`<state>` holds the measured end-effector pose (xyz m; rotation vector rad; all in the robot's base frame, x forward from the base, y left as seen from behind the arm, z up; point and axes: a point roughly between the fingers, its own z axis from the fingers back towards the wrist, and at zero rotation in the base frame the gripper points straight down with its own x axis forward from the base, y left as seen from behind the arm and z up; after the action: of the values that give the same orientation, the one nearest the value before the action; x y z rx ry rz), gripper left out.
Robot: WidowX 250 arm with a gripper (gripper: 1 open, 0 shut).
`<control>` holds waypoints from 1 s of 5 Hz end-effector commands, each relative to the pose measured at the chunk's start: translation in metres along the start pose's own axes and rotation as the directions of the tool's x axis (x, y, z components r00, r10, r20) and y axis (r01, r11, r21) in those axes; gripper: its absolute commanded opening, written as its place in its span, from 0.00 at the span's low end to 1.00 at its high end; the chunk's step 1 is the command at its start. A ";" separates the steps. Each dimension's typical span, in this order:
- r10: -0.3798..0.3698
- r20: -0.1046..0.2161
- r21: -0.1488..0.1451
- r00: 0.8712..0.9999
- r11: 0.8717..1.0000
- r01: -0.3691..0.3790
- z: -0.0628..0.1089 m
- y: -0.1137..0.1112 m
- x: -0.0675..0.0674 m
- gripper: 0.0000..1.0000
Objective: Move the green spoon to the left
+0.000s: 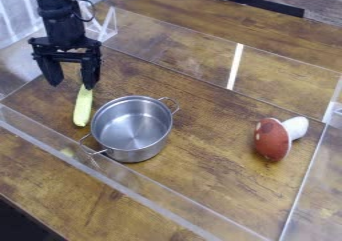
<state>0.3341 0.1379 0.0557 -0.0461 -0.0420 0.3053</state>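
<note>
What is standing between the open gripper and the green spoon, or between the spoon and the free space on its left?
Nothing visible. The gripper hangs open right above the top end of the spoon, with no object between them. The pot stands on the spoon's right, so it does not block the way. To the left there is only bare wooden table.

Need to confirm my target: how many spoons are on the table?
1. The green spoon lies left of the pot, below the open end effector. None visible inside the pot.
</note>
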 end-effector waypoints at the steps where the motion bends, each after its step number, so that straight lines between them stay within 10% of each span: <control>1: 0.011 0.132 0.010 0.991 1.000 -0.013 0.044 -0.002 0.002 1.00; 5: -0.099 0.133 0.006 0.986 0.995 0.099 0.058 -0.034 -0.014 1.00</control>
<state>0.3292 0.1083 0.0805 -0.0494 -0.0793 0.2263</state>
